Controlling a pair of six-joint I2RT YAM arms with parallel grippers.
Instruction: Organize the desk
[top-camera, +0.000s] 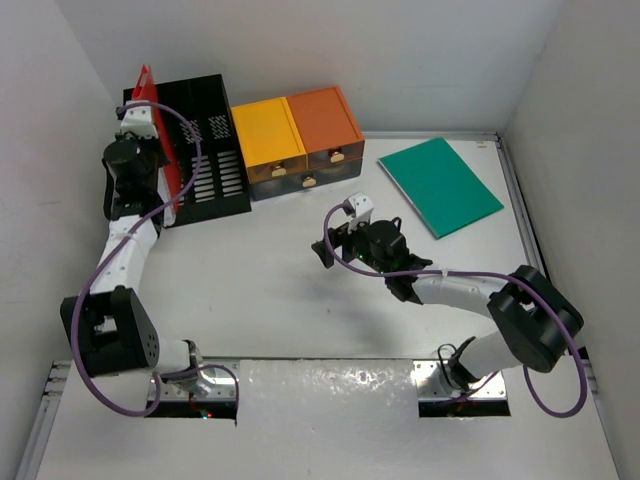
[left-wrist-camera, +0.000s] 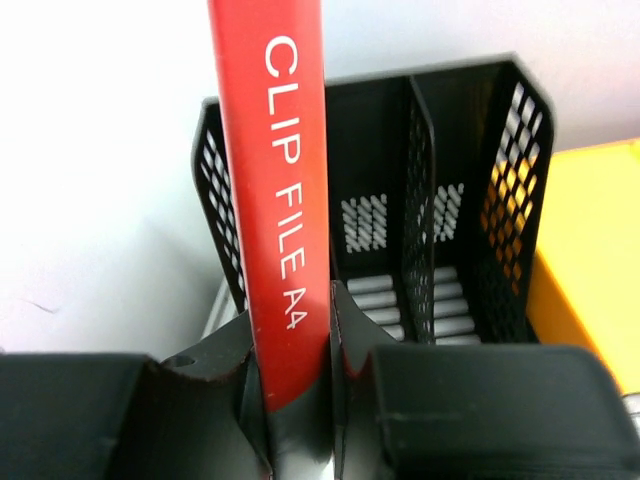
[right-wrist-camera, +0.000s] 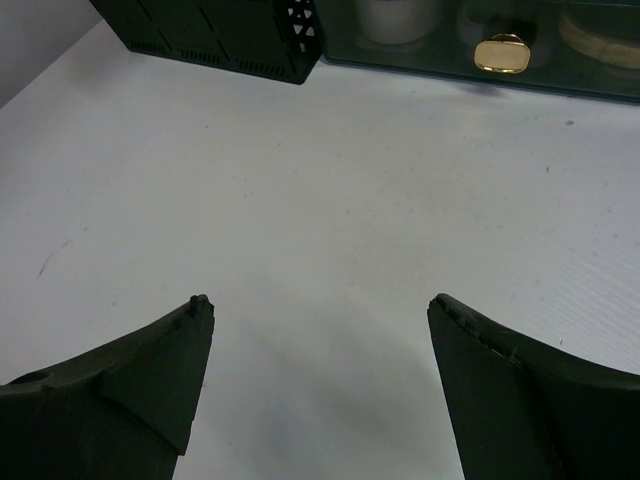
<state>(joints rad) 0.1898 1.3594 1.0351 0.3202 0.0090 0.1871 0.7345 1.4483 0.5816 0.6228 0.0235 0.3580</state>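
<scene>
White desk (top-camera: 280, 300) across most of the top view, walled on three sides. Upper left: left gripper (left-wrist-camera: 297, 395) clamped on an upright red clip file (left-wrist-camera: 285, 180), at the left edge of the black rack (top-camera: 210, 150). Centre: right gripper (right-wrist-camera: 315, 330) spread wide, holding nothing, above bare desk. Upper right: green book (top-camera: 440, 185), flat.

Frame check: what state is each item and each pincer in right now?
left pincer: shut on the red clip file.
red clip file: held upright at the left end of the black rack, not released.
black rack: standing, visible slots empty.
drawer unit: drawers shut.
green folder: closed, flat on the desk.
right pincer: open, empty, above the desk.
</scene>
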